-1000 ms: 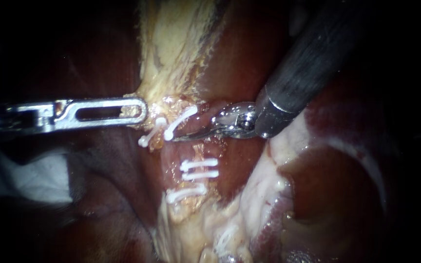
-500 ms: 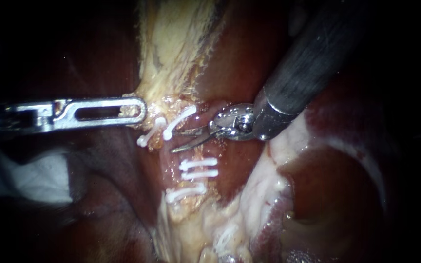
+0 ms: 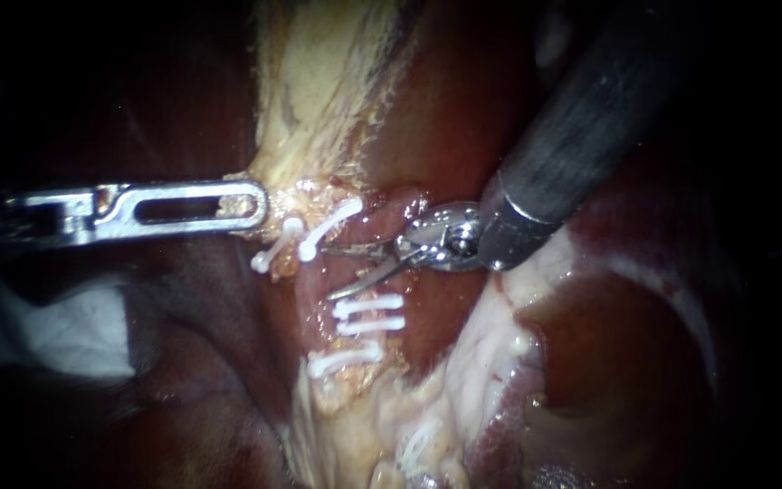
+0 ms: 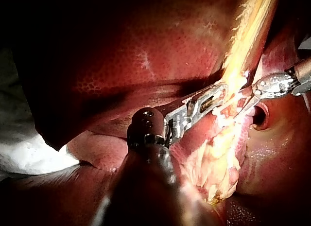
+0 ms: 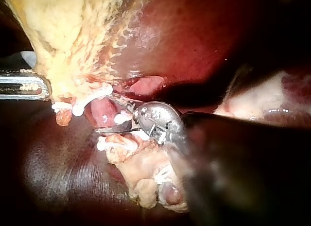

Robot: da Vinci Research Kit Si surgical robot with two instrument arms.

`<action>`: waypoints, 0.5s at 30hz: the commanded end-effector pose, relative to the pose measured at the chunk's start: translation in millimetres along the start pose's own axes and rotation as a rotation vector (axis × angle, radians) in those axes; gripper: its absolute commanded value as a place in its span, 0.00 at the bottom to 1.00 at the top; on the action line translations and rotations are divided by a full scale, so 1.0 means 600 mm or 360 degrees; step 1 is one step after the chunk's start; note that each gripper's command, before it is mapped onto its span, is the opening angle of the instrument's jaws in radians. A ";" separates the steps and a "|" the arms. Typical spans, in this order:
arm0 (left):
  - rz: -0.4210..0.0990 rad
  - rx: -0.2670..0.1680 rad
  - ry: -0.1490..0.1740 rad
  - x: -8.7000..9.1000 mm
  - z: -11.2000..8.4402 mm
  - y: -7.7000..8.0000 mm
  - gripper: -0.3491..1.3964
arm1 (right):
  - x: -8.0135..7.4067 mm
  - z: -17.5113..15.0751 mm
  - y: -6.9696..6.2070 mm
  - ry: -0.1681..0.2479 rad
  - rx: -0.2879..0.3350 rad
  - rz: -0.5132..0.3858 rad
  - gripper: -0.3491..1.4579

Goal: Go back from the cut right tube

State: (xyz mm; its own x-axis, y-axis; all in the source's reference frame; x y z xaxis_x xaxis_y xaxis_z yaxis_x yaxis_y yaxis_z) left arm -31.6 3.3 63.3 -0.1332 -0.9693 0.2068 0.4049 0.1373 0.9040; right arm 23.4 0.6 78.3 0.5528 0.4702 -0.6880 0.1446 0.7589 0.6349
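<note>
My left instrument (image 3: 228, 206) lies level from the left, its slotted jaws shut on the edge of the yellowish tissue (image 3: 319, 100) that hangs from above; the left wrist view shows the same grip (image 4: 214, 95). My right instrument (image 3: 329, 272) comes in from the upper right. Its two thin blades stand open beside the pink tube (image 3: 314, 288), between the upper white clips (image 3: 329, 226) and the lower clips (image 3: 368, 314). In the right wrist view the open blades (image 5: 114, 120) lie against the tube stump (image 5: 102, 112) by the clips. I cannot see the cut itself.
Dark red liver (image 3: 626, 362) fills the right side, edged by pale glistening tissue (image 3: 491, 353). White gauze (image 3: 56, 326) lies at the lower left under my left instrument's shaft. Ragged yellow fat (image 3: 364, 426) hangs below the lowest clip (image 3: 346, 360).
The right instrument's blades, together a second ago, have opened wide, and its hub has slid slightly right and down, away from the clips. The left instrument keeps its hold.
</note>
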 end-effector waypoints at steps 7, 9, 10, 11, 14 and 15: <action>0.0001 -0.0003 -0.0003 0.0000 -0.0001 0.0001 0.00 | -0.0002 -0.0023 -0.0043 -0.0001 -0.0126 -0.0203 0.98; 0.0001 -0.0003 -0.0003 0.0000 -0.0001 0.0001 0.00 | -0.0003 -0.0043 -0.0052 0.0001 -0.0130 -0.0243 0.98; 0.0001 -0.0003 -0.0003 0.0000 -0.0001 0.0001 0.00 | -0.0003 -0.0054 -0.0056 -0.0001 -0.0141 -0.0256 0.98; 0.0001 -0.0006 -0.0006 0.0000 -0.0001 0.0001 0.00 | -0.0004 -0.0064 -0.0060 -0.0003 -0.0151 -0.0271 0.98; 0.0001 -0.0006 -0.0006 0.0000 -0.0001 0.0001 0.00 | -0.0005 -0.0108 -0.0076 -0.0006 -0.0187 -0.0320 0.98; 0.0001 -0.0006 -0.0006 0.0000 -0.0001 0.0001 0.00 | -0.0006 -0.0127 -0.0083 -0.0005 -0.0202 -0.0339 0.98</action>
State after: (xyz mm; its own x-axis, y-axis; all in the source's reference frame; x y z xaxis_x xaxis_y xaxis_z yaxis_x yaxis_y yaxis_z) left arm -31.4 3.3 63.3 -0.1361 -0.9685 0.2086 0.4080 0.1371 0.9026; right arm 15.5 0.2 72.1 0.5233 0.2818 -0.8042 0.1564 0.8960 0.4157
